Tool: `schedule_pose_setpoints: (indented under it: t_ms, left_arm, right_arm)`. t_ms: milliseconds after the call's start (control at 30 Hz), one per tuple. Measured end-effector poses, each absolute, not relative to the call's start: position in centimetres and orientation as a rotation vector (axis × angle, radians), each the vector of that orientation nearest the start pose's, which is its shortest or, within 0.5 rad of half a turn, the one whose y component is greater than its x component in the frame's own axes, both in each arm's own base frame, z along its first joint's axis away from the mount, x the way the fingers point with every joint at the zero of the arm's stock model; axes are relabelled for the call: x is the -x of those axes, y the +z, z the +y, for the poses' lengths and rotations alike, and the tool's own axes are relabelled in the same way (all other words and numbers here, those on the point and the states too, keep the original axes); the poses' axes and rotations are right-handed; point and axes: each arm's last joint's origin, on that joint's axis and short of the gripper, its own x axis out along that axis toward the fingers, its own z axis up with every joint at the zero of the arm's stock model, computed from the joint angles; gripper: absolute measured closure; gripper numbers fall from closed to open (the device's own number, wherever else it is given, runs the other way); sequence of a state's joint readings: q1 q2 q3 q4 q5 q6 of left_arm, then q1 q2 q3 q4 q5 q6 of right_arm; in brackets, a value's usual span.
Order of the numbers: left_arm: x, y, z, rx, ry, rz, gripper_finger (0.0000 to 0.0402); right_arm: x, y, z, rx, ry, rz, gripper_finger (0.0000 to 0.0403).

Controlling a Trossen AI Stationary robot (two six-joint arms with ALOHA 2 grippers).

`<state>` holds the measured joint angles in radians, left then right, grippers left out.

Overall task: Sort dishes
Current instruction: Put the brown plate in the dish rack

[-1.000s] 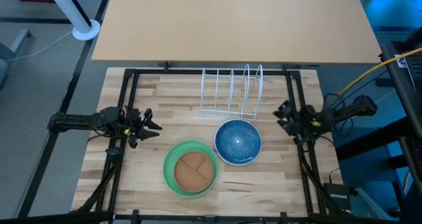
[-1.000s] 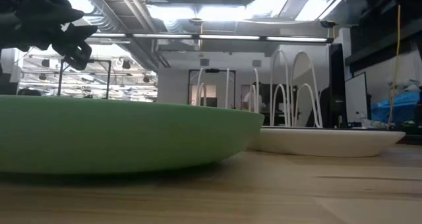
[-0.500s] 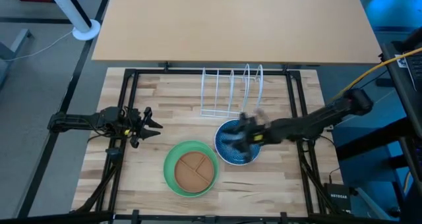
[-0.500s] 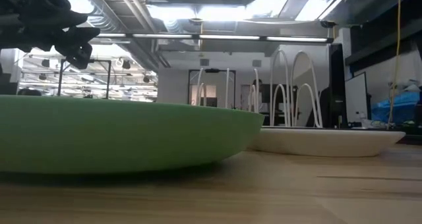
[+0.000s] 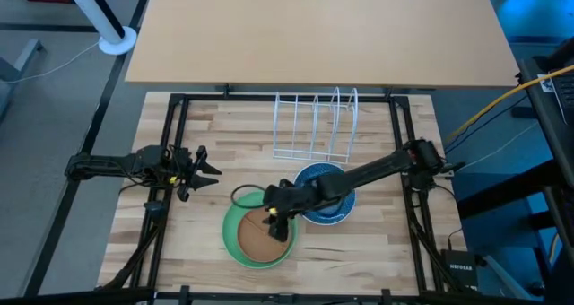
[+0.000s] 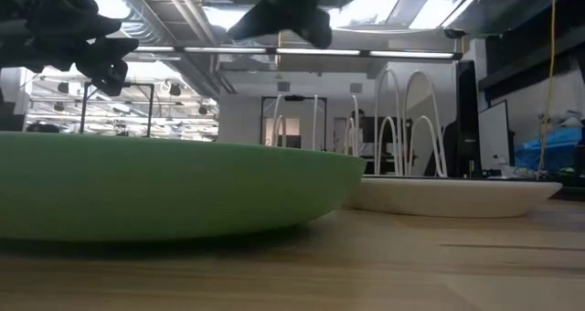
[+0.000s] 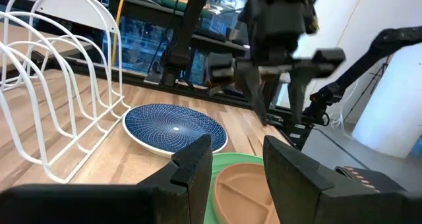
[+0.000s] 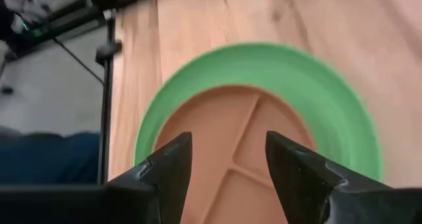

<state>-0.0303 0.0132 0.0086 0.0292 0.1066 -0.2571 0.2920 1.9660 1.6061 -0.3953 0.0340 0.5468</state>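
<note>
Brown wood-like plate (image 5: 261,233) nested inside the green plate (image 5: 235,244), and the right gripper (image 5: 274,221) hangs directly over it, fingers spread apart with nothing between them! The right wrist view shows the plate's dividers straight ahead between both fingers. The blue speckled dish (image 5: 334,206) lies just behind the gripper, under its own arm, close to the green plate's rim, with the white wire rack (image 5: 314,124) beyond. The left gripper (image 5: 202,169) waits off to the side, open, plainly the farther one. My read: straight down onto the brown plate's rim.
</note>
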Motion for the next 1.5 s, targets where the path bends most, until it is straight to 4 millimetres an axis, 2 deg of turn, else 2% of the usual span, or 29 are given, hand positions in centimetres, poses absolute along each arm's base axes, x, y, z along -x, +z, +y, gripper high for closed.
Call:
schedule_pose_setpoints:
  t_ms: [267, 433, 600, 1200, 1333, 1500]
  left_arm:
    - [-9.8, 16.8, -0.6, 0.307, -0.140, -0.003, 0.0274]
    - [-9.8, 16.8, -0.6, 0.305, -0.141, -0.003, 0.0274]
    - [-9.8, 16.8, -0.6, 0.304, -0.141, -0.002, 0.0274]
    - [-9.8, 16.8, -0.6, 0.302, -0.141, -0.002, 0.0274]
    - [-9.8, 16.8, -0.6, 0.302, -0.141, -0.002, 0.0274]
    - [-9.8, 16.8, -0.6, 0.302, -0.141, -0.002, 0.0274]
  right_arm:
    - [-43.8, 22.0, 11.5, -0.455, -0.014, 0.944, 0.0205]
    - [-43.4, 20.2, 10.7, -0.469, -0.073, 1.073, 0.0205]
    - [-43.3, 19.2, 9.9, -0.466, -0.114, 1.139, 0.0205]
    - [-43.9, 15.1, 10.2, -0.499, -0.114, 1.248, 0.0206]
    - [-44.0, 15.1, 10.2, -0.504, -0.106, 1.247, 0.0229]
    - [-44.0, 15.0, 10.3, -0.509, -0.099, 1.248, 0.0300]
